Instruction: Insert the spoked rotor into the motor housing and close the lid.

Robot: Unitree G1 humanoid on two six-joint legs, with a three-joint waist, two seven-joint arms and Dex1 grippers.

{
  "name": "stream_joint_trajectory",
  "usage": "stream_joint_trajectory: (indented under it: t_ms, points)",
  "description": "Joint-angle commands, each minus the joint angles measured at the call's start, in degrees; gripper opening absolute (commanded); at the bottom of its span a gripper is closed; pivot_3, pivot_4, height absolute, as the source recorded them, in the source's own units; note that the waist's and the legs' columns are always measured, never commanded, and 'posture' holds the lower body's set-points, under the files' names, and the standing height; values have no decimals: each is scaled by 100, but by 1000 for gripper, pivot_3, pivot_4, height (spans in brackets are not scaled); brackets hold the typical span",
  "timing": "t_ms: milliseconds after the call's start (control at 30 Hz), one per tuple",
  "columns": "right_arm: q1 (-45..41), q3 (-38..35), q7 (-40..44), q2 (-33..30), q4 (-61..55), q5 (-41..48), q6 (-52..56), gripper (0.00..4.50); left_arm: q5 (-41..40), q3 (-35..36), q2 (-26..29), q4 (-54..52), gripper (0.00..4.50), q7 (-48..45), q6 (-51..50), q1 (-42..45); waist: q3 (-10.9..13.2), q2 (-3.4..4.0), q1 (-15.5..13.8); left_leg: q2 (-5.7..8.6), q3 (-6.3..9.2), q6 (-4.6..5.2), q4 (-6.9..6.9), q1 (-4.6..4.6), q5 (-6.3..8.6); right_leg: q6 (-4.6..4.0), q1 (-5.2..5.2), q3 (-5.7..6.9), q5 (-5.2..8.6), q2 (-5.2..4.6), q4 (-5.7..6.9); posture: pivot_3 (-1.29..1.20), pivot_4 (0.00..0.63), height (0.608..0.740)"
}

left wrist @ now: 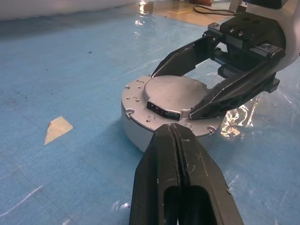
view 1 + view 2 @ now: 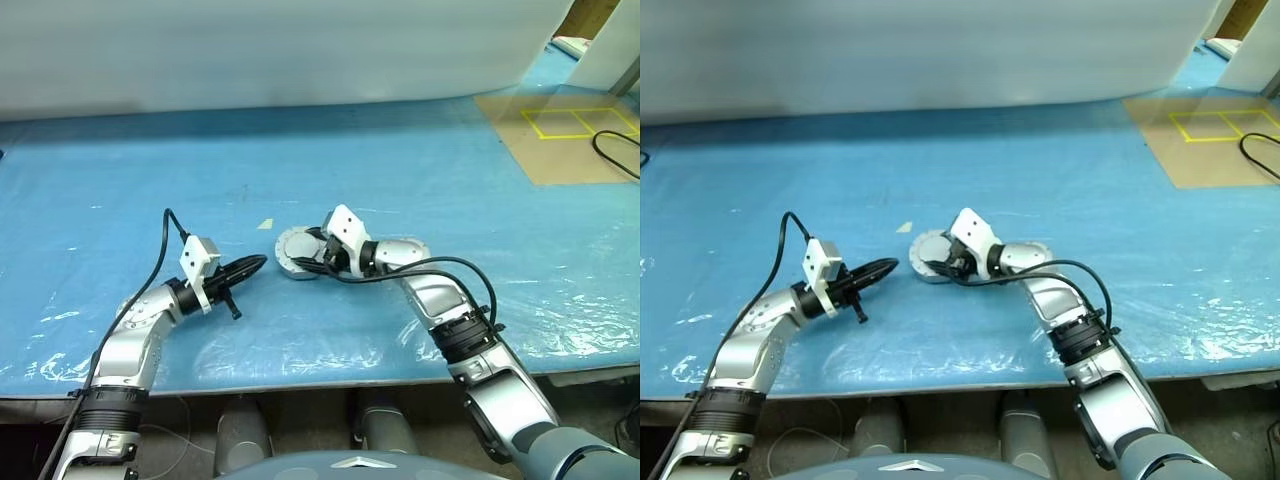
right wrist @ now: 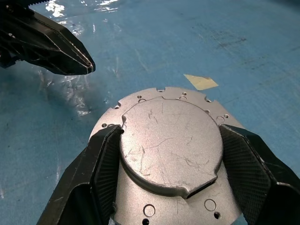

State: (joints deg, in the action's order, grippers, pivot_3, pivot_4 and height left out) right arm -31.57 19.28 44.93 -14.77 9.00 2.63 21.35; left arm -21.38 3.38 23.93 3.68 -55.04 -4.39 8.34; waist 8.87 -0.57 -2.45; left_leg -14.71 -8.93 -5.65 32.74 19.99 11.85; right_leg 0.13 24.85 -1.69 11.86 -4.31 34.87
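A round silver motor housing [image 2: 288, 262] with a flanged, holed rim [image 3: 140, 99] lies on the blue table. A raised plain silver plate, the lid [image 3: 168, 140], sits on top of it. My right gripper [image 3: 171, 133] reaches over from the right, and its fingers [image 3: 105, 164] press against opposite sides of that lid. My left gripper [image 2: 258, 262] is shut and empty. It points level at the housing's left side, a short gap away, and also shows as a black tip [image 3: 86, 64] in the right wrist view. The spoked rotor is out of view.
A small yellow tape scrap [image 2: 265, 224] lies just behind the housing. At the back right are a brown board [image 2: 560, 150] with yellow outlines and a black cable [image 2: 612, 150]. A white wall closes the back. The table's front edge runs near my arms.
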Motion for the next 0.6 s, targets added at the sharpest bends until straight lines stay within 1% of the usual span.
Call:
stream_joint_trajectory:
  t_ms: [33,167,433,600]
  points:
    - [207,231,-105,-111,220,-278,492,2932,-63,9,28,-240,0,55,11,66,-4,1,-1,0,0,0,0,-2,0,0,-4,0,0,0,0,0,150,740]
    - [192,418,-216,-195,195,-457,901,2932,-55,-29,26,-259,0,89,-2,85,-15,11,-2,1,0,0,-1,-13,0,0,-18,-1,0,-1,-1,0,150,740]
    - [179,447,-231,-231,152,-419,929,2932,67,-216,-101,-112,0,203,18,338,-29,22,-12,2,0,0,-3,-28,1,0,-40,-1,1,-4,-1,0,150,740]
    - [172,433,-218,-235,117,-397,856,2932,398,-394,-219,185,0,491,73,646,-36,31,-7,4,0,0,-3,-22,1,1,-42,-2,2,-4,-3,0,150,740]
